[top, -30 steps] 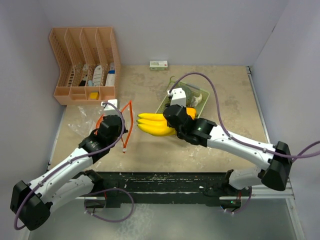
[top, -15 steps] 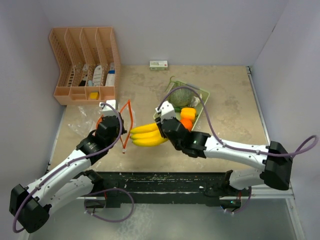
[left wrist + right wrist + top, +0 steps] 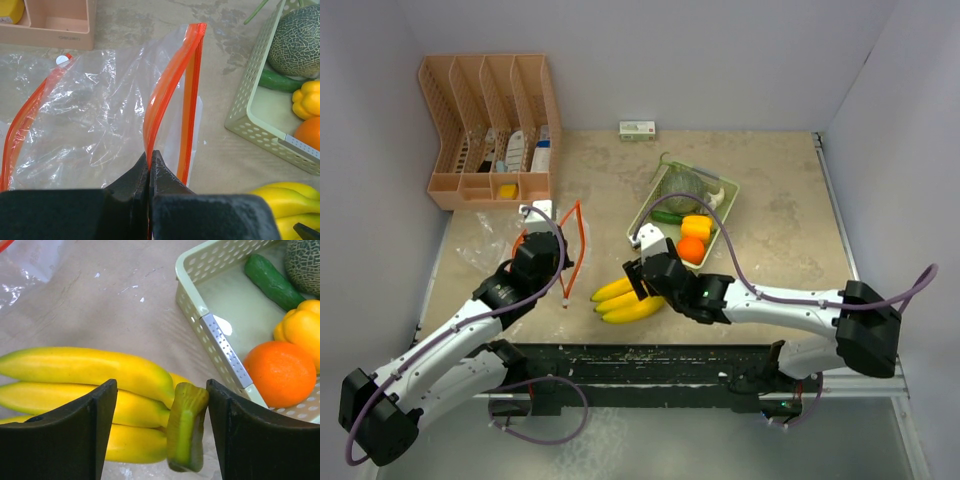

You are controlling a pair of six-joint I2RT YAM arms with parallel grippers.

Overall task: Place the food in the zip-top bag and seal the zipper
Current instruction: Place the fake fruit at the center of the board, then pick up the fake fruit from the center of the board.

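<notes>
1. Left gripper (image 3: 150, 159): I read it as clenched. In the left wrist view the two black fingers meet with no gap and pinch the orange zipper strip (image 3: 170, 90) of the zip-top bag (image 3: 95, 115). The pinched strip stands upright above the table (image 3: 770, 250). The second strip curves away to the left, so the mouth of the bag gapes.

2. Right gripper (image 3: 161, 392): I read it as released. In the right wrist view its fingers stand well apart on either side of the banana bunch (image 3: 90, 371). The green stem (image 3: 186, 426) sits between them, with a visible gap to the left finger only. I see no grip on the fruit.

3. Location of the banana bunch: it lies on the table, outside the bag, between the bag's mouth and the pale green basket (image 3: 192, 296). Its tips point toward the bag; its stem end faces the right gripper.

4. Remaining food: the netted melon (image 3: 300, 42), the dark green cucumber (image 3: 272, 282) and the orange (image 3: 281, 372) are inside the basket, with a yellow pepper-shaped piece (image 3: 302, 327) between the cucumber and the orange.

5. Surroundings: a peach desk organizer (image 3: 490, 120) stands at the far left corner of the table. A small box (image 3: 637, 129) lies against the back wall.
</notes>
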